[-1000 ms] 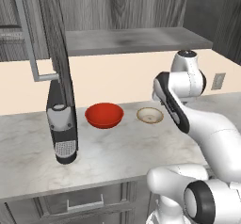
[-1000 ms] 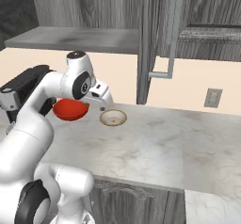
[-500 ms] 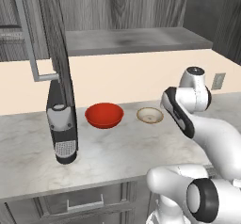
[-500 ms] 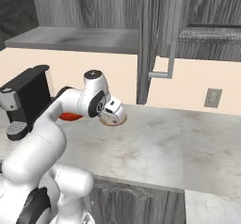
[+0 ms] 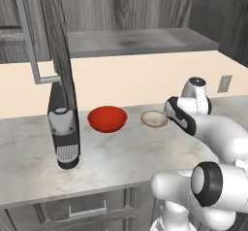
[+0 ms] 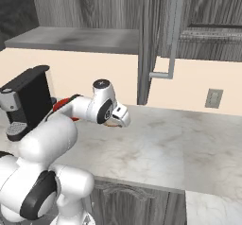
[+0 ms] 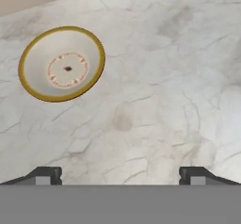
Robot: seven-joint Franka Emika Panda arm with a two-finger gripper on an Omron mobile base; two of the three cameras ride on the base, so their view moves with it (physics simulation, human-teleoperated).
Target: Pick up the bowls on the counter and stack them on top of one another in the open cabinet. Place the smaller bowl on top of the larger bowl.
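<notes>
The larger bowl (image 5: 107, 119), glossy red, sits on the marble counter (image 5: 121, 157) next to a coffee machine. In the right base view only a red sliver of the larger bowl (image 6: 60, 104) shows behind my arm. The smaller bowl (image 5: 154, 119), shallow and beige, lies just right of it. My gripper (image 5: 169, 112) hangs low over the counter at that bowl's right edge. In the hand view the smaller bowl (image 7: 62, 63) lies upper left, off to the side of my open gripper (image 7: 120, 176), which holds nothing. The open cabinet's shelf (image 5: 140, 41) is above.
A dark coffee machine (image 5: 63, 133) stands on the counter left of the red bowl. The open cabinet door (image 5: 58, 55) with its long bar handle (image 5: 34, 55) hangs over it. A wall outlet (image 5: 224, 83) is behind my arm.
My arm has lowered, carrying the hand from up near the beige bowl to just right of it. The jaws stayed open and neither bowl moved.
</notes>
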